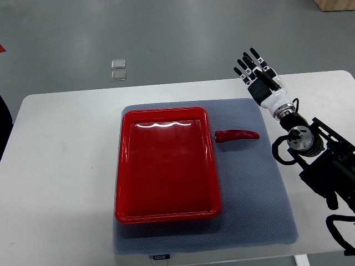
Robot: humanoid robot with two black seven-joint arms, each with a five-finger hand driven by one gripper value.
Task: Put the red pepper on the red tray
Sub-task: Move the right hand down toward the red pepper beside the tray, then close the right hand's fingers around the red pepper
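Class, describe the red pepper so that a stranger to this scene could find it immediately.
Start at the white table and its grey mat. On the mat lies a red tray; the red pepper lies just off the tray's right rim. It is the only small, tapered object on the mat.

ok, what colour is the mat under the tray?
Grey-blue mat, seen in the top view.

Red pepper (237,136) beside red tray (166,213)
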